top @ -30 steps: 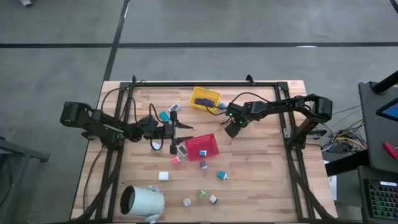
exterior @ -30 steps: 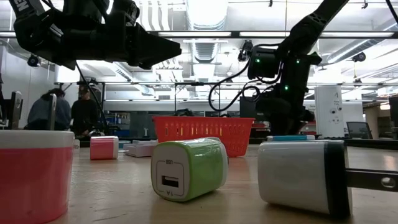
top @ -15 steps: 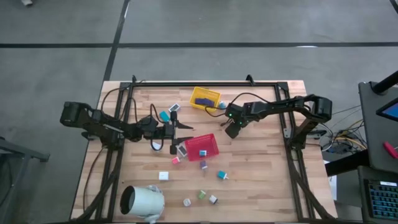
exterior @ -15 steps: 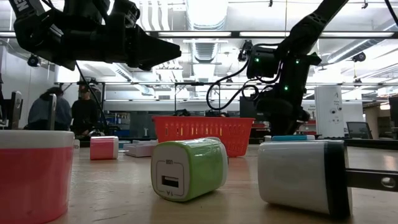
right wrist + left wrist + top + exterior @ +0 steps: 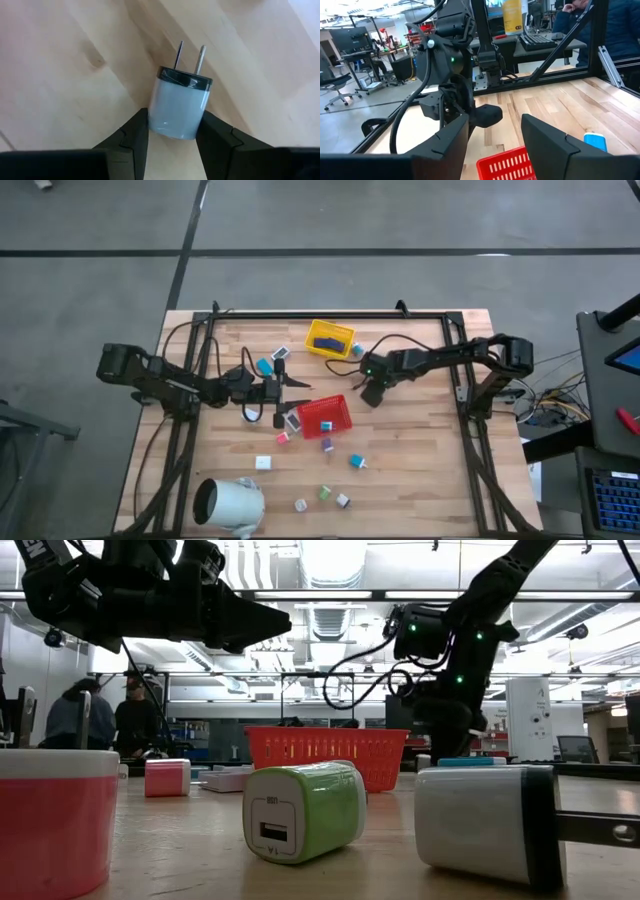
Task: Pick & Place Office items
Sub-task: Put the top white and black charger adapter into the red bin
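I have the right gripper (image 5: 169, 131) closed on a pale blue charger (image 5: 177, 108), held above the bench (image 5: 420, 430) just right of the red tray (image 5: 325, 416); its long axis runs straight out from the fingers (image 5: 127, 137), prongs pointing away; the tray lies to that arm's left, so I judge a short sideways carry comes next; the left gripper (image 5: 492, 132) hovers open at the tray's other side.

pale blue plug (image 5: 177, 110), red tray (image 5: 325, 416)
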`<state>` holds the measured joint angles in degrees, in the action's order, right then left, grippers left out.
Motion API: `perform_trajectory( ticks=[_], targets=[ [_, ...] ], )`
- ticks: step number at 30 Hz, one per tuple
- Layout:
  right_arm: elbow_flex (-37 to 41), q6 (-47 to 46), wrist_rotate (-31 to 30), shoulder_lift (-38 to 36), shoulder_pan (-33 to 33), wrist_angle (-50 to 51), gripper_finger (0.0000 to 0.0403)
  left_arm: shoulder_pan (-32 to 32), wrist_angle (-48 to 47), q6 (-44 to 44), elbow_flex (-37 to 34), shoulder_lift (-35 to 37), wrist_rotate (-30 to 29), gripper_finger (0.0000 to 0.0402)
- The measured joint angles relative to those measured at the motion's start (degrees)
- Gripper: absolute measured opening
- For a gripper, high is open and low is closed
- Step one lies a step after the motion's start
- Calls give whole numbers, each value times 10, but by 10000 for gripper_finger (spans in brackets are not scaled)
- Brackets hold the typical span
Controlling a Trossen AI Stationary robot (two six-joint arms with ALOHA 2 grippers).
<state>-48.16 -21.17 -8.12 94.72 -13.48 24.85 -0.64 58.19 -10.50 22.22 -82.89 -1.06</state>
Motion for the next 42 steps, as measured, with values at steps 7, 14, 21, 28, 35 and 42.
perform_trajectory(
  ticks=[7, 14, 21, 28, 35, 42],
  targets=[
    [4, 13, -14, -1, 23, -73, 125, 0, -4, 0, 0, 0, 0, 186],
    [31, 34, -29, -1, 40, -171, 125, 0, -4, 0, 0, 0, 0, 186],
    [60, 65, -54, -2, 57, -267, 125, 0, -4, 0, 0, 0, 0, 186],
    [114, 86, -68, -2, 63, -409, 125, 0, -8, 0, -1, 0, 0, 185],
    [173, 113, -71, -3, 64, -562, 125, 0, -8, 0, -1, 0, 0, 184],
    [215, 164, -69, -3, 64, -687, 125, 0, -9, 0, -1, 0, 0, 181]
  ],
)
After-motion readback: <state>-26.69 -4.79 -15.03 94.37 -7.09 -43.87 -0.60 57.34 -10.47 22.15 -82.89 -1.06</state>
